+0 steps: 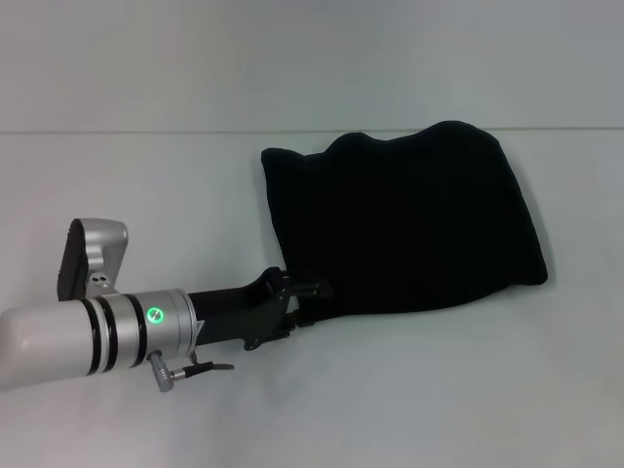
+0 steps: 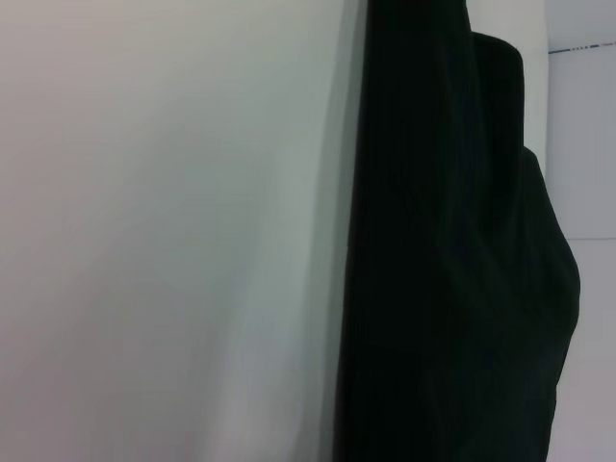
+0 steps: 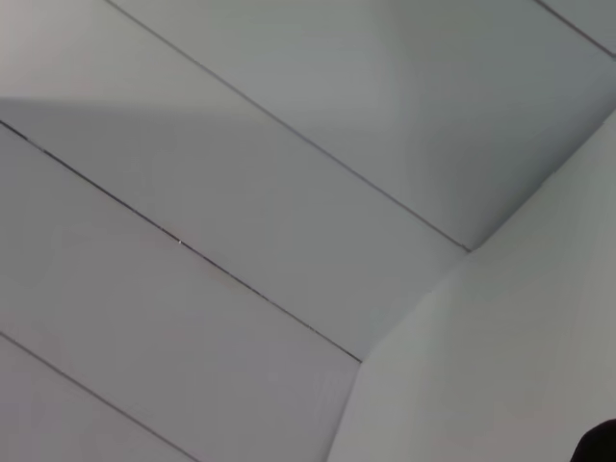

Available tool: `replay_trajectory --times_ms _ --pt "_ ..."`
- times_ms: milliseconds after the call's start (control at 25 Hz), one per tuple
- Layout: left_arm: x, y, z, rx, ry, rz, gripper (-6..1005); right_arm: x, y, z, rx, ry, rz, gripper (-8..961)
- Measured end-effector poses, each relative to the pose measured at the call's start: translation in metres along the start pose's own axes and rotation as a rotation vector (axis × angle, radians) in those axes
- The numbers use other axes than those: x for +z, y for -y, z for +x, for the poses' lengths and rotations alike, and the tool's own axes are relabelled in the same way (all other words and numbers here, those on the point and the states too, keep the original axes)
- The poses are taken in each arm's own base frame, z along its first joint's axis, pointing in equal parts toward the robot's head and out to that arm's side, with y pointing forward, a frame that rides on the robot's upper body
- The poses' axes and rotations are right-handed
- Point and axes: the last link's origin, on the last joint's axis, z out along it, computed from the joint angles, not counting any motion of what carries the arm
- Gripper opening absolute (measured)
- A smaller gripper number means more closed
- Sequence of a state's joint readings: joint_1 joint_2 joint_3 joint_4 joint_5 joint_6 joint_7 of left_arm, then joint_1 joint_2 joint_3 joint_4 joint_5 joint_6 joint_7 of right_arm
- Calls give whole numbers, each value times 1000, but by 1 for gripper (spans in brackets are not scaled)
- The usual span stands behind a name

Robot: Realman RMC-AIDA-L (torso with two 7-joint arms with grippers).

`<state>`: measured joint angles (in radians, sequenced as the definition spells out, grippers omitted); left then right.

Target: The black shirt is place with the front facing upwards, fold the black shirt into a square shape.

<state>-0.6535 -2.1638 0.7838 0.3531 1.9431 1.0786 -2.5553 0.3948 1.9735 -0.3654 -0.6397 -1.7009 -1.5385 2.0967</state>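
Note:
The black shirt [image 1: 409, 224] lies folded into a rough rectangle on the white table, right of centre in the head view. No lettering shows on its upper face. My left gripper [image 1: 304, 300] reaches in from the left and sits at the shirt's near-left corner, black against the black cloth. In the left wrist view the black shirt [image 2: 452, 269] fills one side, with bare table beside it. My right arm does not show in the head view, and its wrist view shows only pale panels.
The white table [image 1: 146, 195] spreads out on all sides of the shirt, and its far edge meets a pale wall [image 1: 292, 58]. The left arm's silver forearm [image 1: 88, 336] crosses the near-left part of the table.

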Motion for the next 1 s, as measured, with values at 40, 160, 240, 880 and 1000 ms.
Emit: replay_trajectory --times_ms 40,160,240,880,1000 --pt "0 0 0 -1 -1 1 642 -1 0 0 3 3 -1 777" --pt "-1 1 0 -3 -2 2 467 -3 2 1 11 9 -5 777" --pt "-1 1 0 -3 -2 4 425 -3 2 2 15 9 -7 777" --pt "-19 10 3 68 -9 7 44 2 2 3 25 8 -12 777" --pt "-34 16 5 74 -34 -6 28 3 1 3 26 5 -16 777"
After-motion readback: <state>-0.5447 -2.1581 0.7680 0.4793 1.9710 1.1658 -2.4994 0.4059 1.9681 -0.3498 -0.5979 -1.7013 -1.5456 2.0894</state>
